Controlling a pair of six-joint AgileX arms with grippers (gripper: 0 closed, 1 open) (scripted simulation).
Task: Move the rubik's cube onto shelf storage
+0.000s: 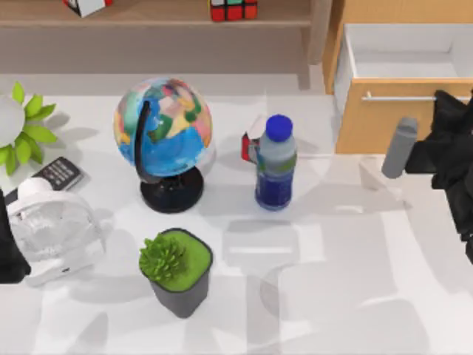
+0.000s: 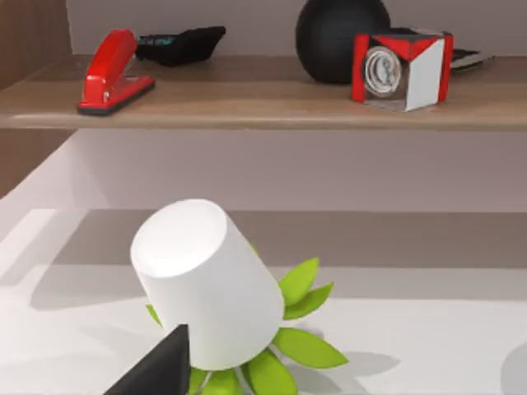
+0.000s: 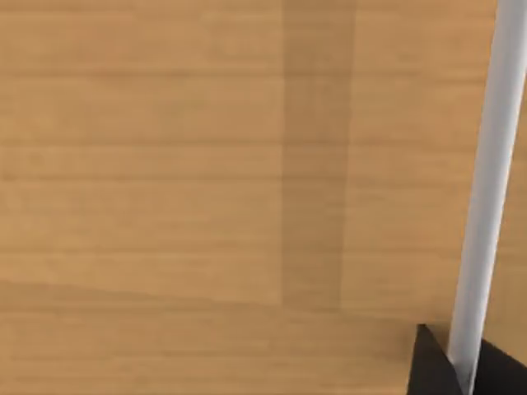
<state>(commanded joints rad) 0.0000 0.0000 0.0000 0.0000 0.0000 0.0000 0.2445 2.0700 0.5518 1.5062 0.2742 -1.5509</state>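
Note:
The rubik's cube (image 1: 233,9), red, yellow and green tiles in a black grid, rests on the board of the light-wood shelf storage (image 1: 148,21) at the back, right of its middle. The same shelf board (image 2: 247,103) appears in the left wrist view. My right gripper (image 1: 446,111) is far from the cube, at the right side, close against the wooden drawer front (image 3: 206,164) and its silver handle (image 3: 486,181). My left arm (image 1: 9,244) sits parked at the left edge, and a dark part of its gripper (image 2: 156,370) points at a white pot.
Across the table stand a globe (image 1: 162,129), a water bottle (image 1: 276,163), a potted plant (image 1: 177,270), a white fan (image 1: 55,229) and a white pot with green leaves (image 1: 11,122). A red-and-white box (image 2: 401,69) and a red stapler (image 2: 114,70) lie on the shelf. The cabinet drawer (image 1: 403,63) is pulled out.

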